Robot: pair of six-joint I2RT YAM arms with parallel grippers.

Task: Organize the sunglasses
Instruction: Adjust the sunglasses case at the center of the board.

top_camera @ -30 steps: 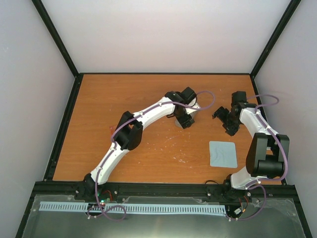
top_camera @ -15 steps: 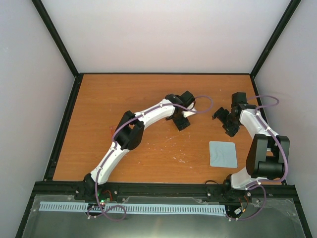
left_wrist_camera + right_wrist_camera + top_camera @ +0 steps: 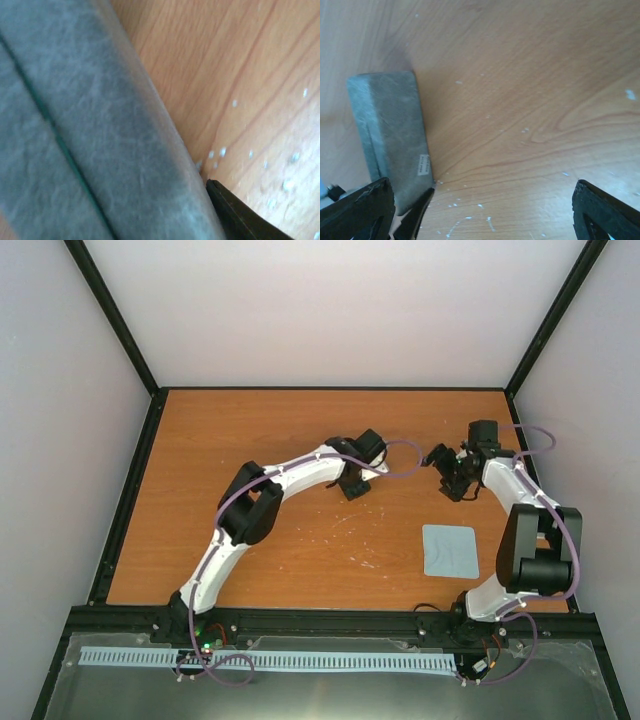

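Illegible white label point(image 3: 422, 164) on grey case point(image 3: 387, 130)

A grey case point(image 3: 390, 135) lies flat on the orange-brown wooden table point(image 3: 250, 430), with a thin dark seam running along its length and a small white label point(image 3: 422, 164) on its side near one end. White specks point(image 3: 480, 205) dot the wood just beside it. A light blue square cloth point(image 3: 449, 551) lies flat toward the table's near right corner, well apart from the case. Pale walls point(image 3: 330, 310) stand around the table.
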